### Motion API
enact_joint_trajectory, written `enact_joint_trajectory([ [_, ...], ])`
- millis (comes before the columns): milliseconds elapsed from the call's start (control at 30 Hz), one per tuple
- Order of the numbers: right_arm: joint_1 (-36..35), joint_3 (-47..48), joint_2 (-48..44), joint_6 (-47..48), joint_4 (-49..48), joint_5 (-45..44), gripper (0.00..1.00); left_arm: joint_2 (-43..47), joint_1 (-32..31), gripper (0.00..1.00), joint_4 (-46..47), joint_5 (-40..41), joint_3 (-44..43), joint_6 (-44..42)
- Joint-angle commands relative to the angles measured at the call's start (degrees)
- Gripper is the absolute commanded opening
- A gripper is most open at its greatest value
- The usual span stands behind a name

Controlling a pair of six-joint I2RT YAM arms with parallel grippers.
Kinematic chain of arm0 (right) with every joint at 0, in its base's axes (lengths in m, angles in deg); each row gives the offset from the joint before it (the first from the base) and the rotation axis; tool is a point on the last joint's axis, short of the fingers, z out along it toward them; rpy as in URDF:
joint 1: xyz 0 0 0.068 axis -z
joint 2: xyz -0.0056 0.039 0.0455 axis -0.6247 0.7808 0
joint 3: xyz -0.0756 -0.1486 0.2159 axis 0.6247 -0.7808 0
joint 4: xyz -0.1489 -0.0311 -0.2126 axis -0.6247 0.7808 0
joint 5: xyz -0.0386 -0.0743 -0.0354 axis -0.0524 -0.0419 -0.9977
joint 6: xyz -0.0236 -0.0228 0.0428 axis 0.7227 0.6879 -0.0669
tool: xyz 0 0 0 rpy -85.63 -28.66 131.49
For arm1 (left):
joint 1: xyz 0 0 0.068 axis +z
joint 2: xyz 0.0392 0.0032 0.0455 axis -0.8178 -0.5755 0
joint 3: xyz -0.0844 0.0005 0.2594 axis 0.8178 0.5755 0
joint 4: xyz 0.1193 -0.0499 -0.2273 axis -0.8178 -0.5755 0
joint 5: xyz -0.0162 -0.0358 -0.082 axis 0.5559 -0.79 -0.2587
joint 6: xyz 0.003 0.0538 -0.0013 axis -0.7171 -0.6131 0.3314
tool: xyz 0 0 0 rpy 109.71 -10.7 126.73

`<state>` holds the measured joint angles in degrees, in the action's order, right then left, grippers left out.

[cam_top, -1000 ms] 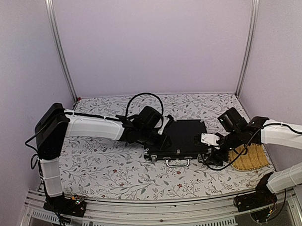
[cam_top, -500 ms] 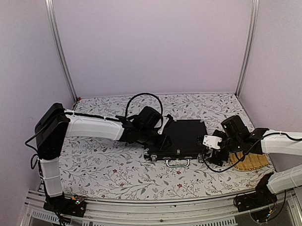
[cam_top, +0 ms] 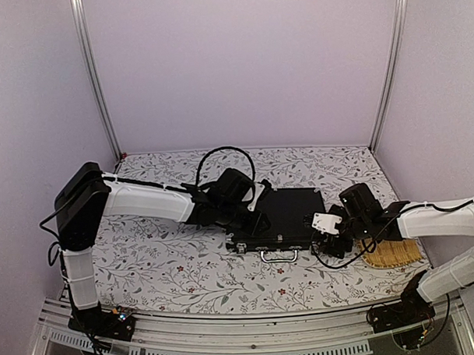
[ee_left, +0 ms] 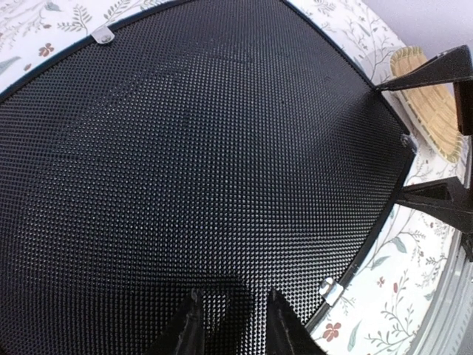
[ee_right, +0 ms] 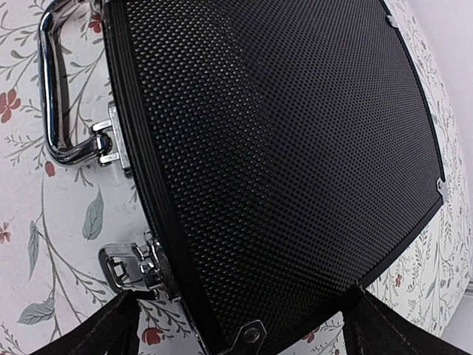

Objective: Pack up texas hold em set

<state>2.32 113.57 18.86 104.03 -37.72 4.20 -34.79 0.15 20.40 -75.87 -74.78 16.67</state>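
On the pebbled lid of the black briefcase (cam_top: 289,213), the left fingers (ee_left: 191,333) stand only narrowly parted, gripping nothing, their tips down at the lid's left end. At the case's right end the right fingers (ee_right: 111,329) are spread wide and empty, one on either side of its corner. A latch (ee_right: 133,266) and the silver handle (ee_right: 55,89) face the near edge. Closed and flat, the case lies mid-desk (cam_top: 170,258), a yellow woven tray (cam_top: 391,254) near its right end.

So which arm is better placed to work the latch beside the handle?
Right. Its open jaws straddle the briefcase's front corner, beside that latch; the left jaws are over the lid.
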Motion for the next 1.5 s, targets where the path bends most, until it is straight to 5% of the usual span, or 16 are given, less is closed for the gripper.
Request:
enact_joint_trajectory([
  [0,0.1,0.5,2.7,-0.2,-0.7,-0.8,0.93,-0.9,0.5,0.31,-3.2,-0.2,2.3,0.2],
  [467,-0.3,2.2,10.5,-0.5,-0.2,-3.8,0.59,0.2,0.6,0.31,-2.0,0.2,4.4,0.4],
  [733,-2.7,1.1,14.9,1.1,-1.1,-9.4,0.6,0.5,0.6,0.31,-1.4,0.1,5.7,0.7],
  [967,-2.7,1.8,14.3,0.3,-0.5,-6.6,0.89,0.8,0.6,0.31,-0.9,0.2,7.0,0.8],
  [1233,-3.0,2.4,16.3,-0.8,-1.5,-10.8,0.77,0.9,0.6,0.31,-0.7,0.2,6.9,1.0],
  [1467,-3.4,2.3,16.9,-1.4,-1.9,-12.6,0.81,0.9,0.6,0.31,-0.7,0.2,7.1,1.1],
])
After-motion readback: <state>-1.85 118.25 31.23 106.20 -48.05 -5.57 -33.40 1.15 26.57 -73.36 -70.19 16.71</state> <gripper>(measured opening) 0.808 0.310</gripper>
